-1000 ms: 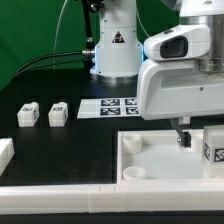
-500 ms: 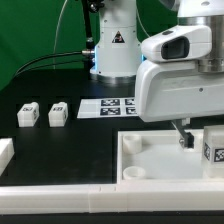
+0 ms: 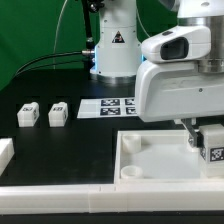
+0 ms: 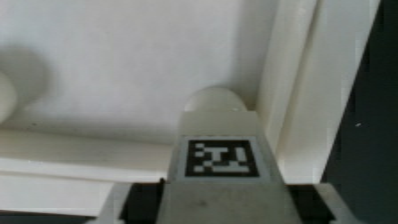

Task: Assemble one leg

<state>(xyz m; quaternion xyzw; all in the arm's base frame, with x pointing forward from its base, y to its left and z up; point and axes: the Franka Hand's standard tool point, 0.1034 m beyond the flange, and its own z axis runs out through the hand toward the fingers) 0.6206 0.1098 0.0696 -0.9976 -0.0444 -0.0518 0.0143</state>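
Observation:
My gripper (image 3: 200, 143) hangs low over the right end of the large white panel (image 3: 155, 165). In the wrist view the gripper (image 4: 226, 205) holds a white leg (image 4: 222, 130) between its two dark pads (image 4: 153, 203), with the leg's tag facing the camera. The leg's rounded tip lies near the panel's raised edge (image 4: 294, 70). In the exterior view this leg (image 3: 213, 150) shows its tag just right of the one visible finger (image 3: 191, 138). Two more legs (image 3: 28, 114) (image 3: 58, 114) lie on the black table at the exterior view's left.
The marker board (image 3: 113, 105) lies flat behind the panel. The robot base (image 3: 115, 50) stands at the back. A white rail (image 3: 60, 198) runs along the front, and a white block (image 3: 5, 152) sits at the far left edge.
My gripper has closed on the tagged leg. The leg now sits closer to the finger.

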